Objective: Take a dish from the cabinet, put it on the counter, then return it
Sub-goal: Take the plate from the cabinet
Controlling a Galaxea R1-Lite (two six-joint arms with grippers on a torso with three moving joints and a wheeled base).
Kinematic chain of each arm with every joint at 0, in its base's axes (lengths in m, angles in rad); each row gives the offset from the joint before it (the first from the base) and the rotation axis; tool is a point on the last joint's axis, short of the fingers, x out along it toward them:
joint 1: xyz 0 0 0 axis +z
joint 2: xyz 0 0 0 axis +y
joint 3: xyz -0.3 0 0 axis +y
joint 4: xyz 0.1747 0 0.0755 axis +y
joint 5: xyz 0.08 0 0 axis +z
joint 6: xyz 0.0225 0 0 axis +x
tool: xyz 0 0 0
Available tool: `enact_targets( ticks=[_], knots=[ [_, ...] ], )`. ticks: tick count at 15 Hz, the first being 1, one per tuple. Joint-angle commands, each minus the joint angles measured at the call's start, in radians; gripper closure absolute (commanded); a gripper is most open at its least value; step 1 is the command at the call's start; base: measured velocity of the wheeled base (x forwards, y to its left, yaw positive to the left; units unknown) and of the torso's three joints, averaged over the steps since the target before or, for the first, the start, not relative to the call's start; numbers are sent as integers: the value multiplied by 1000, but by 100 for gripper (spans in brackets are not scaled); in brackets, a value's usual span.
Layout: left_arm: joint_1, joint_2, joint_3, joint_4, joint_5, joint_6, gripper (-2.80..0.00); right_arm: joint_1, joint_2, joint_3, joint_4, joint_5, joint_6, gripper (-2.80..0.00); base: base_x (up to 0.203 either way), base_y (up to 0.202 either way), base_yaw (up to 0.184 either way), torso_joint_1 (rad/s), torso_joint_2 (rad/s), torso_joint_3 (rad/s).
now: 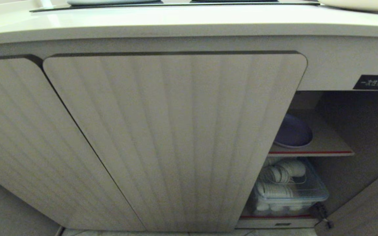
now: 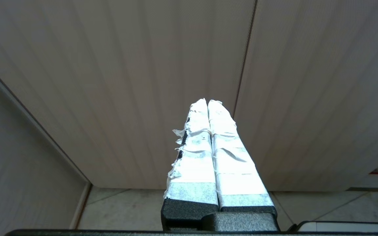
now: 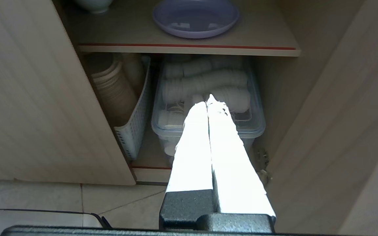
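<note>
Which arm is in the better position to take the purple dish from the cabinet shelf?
The right. The right gripper, shut and empty, faces the open compartment where the dish lies on the inner shelf. The left gripper, also shut, faces only a closed ribbed door.

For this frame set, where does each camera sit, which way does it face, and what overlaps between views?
Head: on the robot's head, facing forward and down at the cabinet under the counter; no arm shows.
Left wrist: behind the shut left gripper, facing closed ribbed doors.
Right wrist: behind the shut right gripper, facing the open compartment.
Shared: head and right wrist both show the dish on the inner shelf above a clear bin.
</note>
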Motion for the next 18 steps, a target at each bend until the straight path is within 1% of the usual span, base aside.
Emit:
enact_targets(
  ticks=[1,18],
  knots=[
    [1,0,0,0,1,-1,0,1,1,0,0,0,0,0,0,76,13,-2,2,3],
    [1,0,0,0,-1,-1,0,0,1,0,0,0,-1,0,0,0,0,0,0,0]
  ],
)
